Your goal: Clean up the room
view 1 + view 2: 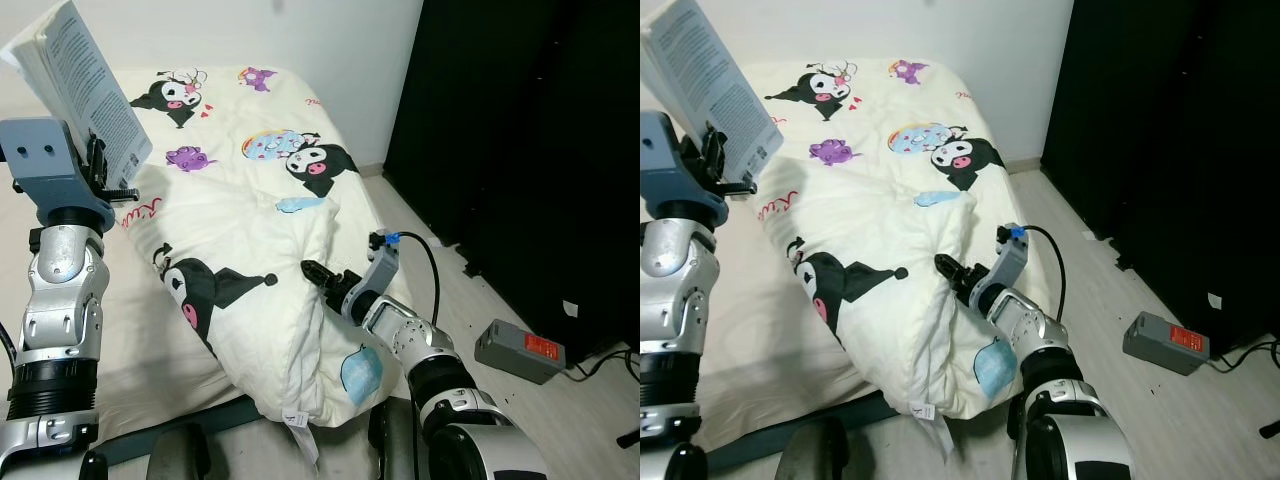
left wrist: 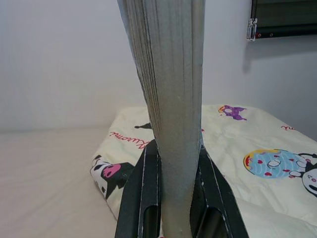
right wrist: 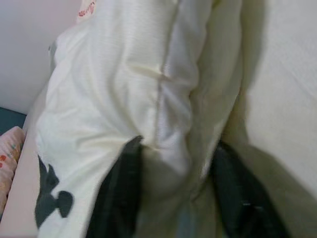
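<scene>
Across the bed [image 1: 60, 300] a cartoon-print duvet [image 1: 240, 250] is bunched, its folded ridge running lengthwise toward the foot. That ridge is pinched by the right gripper [image 1: 318, 272], the nearer arm, fingers narrowed around the fabric. A book [image 1: 85, 85] is held upright, clamped in the left gripper [image 2: 173, 198], well apart above the bed's left side.

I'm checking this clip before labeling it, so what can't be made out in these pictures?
- Book text: too small to read in the left eye view; the left wrist view shows its page edges between the left gripper fingers.
- Right gripper fingertips: buried in the duvet fold.
- Grey box label on the floor: too small.
- Black wardrobe: too dark for detail.
</scene>
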Available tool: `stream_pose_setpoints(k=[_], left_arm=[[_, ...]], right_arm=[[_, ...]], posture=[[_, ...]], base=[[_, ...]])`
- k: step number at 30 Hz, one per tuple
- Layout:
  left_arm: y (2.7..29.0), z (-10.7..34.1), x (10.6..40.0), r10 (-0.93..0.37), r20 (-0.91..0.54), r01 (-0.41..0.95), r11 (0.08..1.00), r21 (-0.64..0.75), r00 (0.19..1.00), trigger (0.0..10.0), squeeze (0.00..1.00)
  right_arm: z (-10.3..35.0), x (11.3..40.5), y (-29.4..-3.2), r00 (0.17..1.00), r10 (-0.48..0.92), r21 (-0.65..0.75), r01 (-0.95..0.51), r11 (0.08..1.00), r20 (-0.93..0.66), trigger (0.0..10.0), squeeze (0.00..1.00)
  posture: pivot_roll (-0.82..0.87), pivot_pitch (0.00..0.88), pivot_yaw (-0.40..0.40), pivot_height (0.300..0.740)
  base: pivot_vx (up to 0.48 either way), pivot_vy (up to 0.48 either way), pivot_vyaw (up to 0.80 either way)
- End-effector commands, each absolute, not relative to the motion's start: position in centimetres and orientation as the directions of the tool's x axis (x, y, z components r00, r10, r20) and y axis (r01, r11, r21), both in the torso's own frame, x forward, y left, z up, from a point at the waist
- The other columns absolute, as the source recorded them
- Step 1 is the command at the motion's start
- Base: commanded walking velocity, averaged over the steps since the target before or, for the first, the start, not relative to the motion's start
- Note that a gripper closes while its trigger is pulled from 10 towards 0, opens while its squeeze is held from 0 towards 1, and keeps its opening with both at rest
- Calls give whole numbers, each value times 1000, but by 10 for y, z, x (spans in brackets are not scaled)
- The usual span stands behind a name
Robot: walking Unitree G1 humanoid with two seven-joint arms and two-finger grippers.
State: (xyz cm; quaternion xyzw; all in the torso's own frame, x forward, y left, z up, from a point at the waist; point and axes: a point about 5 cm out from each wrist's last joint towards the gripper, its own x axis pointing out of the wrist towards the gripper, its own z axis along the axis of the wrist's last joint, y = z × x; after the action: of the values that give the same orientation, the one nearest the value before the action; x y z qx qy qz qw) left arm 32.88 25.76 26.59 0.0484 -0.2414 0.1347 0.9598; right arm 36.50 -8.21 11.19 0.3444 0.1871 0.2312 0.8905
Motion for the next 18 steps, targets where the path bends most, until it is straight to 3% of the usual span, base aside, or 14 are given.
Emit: stream_pose_setpoints(k=[1, 8, 12, 15, 16, 18], left_arm=[[261, 275, 323, 236, 514, -301, 953, 45, 825, 0, 0], [260, 271, 324, 243, 508, -303, 952, 39, 827, 0, 0], [261, 273, 323, 253, 517, -312, 950, 28, 818, 0, 0], [262, 284, 322, 263, 549, -320, 947, 9, 794, 0, 0], [262, 284, 322, 263, 549, -320, 947, 9, 794, 0, 0], [259, 302, 318, 258, 600, -320, 947, -4, 757, 0, 0]], right_arm=[[114, 365, -82, 819, 552, 703, -301, 644, -154, 0, 0], [122, 366, -81, 813, 574, 689, -358, 630, -102, 0, 0], [133, 366, -68, 768, 639, 621, -477, 622, -51, 0, 0], [145, 357, -31, 631, 776, 522, -657, 544, -14, 0, 0], [145, 357, -31, 631, 776, 522, -657, 544, -14, 0, 0], [151, 340, 6, 464, 886, 459, -789, 408, 9, 0, 0]], posture=[[40, 112, -7, 434], [27, 104, -19, 434], [19, 100, -29, 434], [15, 90, -46, 434], [15, 90, -46, 434], [22, 81, -59, 434]], base=[[0, 0, 0], [0, 0, 0], [0, 0, 0], [0, 0, 0], [0, 0, 0], [0, 0, 0]])
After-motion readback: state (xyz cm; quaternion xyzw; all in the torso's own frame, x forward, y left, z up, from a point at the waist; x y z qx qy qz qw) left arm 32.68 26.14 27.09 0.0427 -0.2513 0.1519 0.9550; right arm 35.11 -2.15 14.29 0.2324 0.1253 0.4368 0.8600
